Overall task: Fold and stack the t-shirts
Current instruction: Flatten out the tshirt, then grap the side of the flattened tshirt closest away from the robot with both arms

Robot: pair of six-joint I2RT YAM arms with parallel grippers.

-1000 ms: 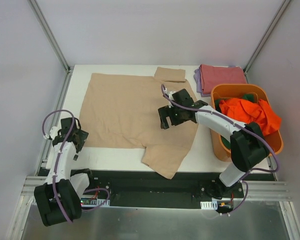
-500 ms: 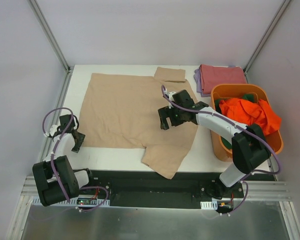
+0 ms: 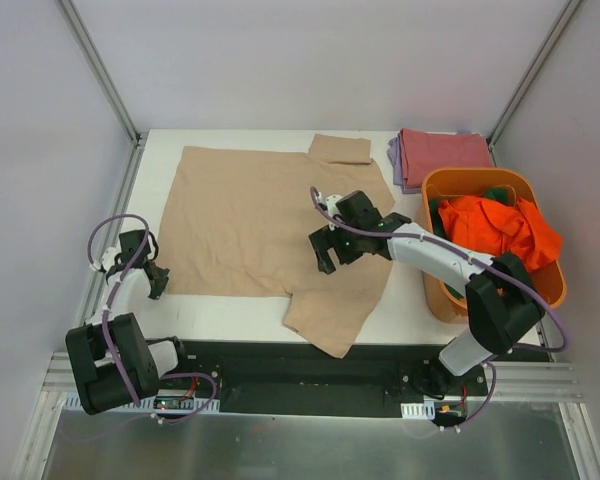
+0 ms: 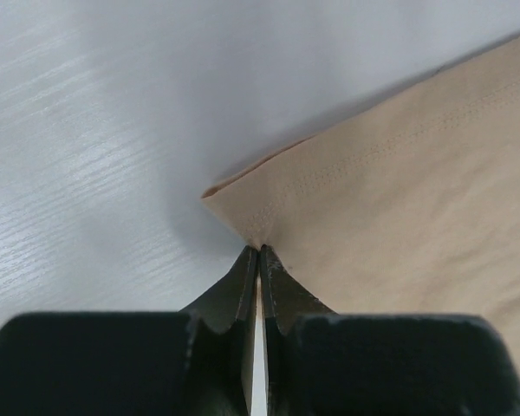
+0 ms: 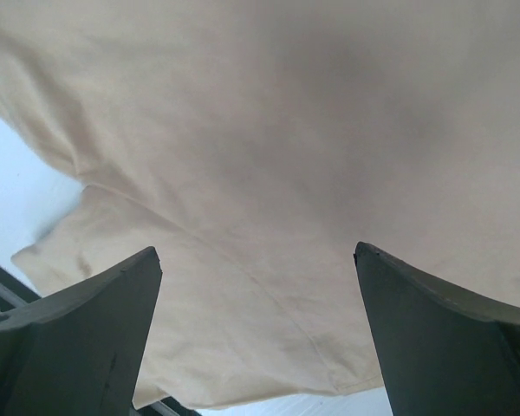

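Beige t-shirt (image 3: 265,225) is what fills most of the white worktop (image 3: 230,312) from where I stand. It lies spread flat, one short sleeve toward the far edge and the other reaching past the near edge. The cloth is mostly smooth, with soft creases near the lower sleeve.

At the near left corner of the beige t-shirt sits the left gripper (image 3: 157,283), low on the worktop. From its wrist camera, the left gripper (image 4: 258,251) has its fingers pressed together with only a thin slit between them. They pinch the hem right at the corner of the cloth (image 4: 399,173), and a small fold of fabric stands up just beyond the tips.

The right gripper (image 3: 325,255) hangs over the shirt near where the lower sleeve joins the body. Seen from its own wrist, the right gripper (image 5: 256,251) has its fingers spread wide apart with nothing between them. The tan fabric (image 5: 269,113) lies below; I cannot tell whether the tips touch it.

At the far right corner a dusty red t-shirt (image 3: 445,152) lies folded on top of a lavender t-shirt (image 3: 394,155), whose edge peeks out on the left. Just in front of that pile stands an orange tub (image 3: 435,290), holding a crumpled bright orange t-shirt (image 3: 500,228) and a dark green t-shirt (image 3: 496,193) showing behind it.
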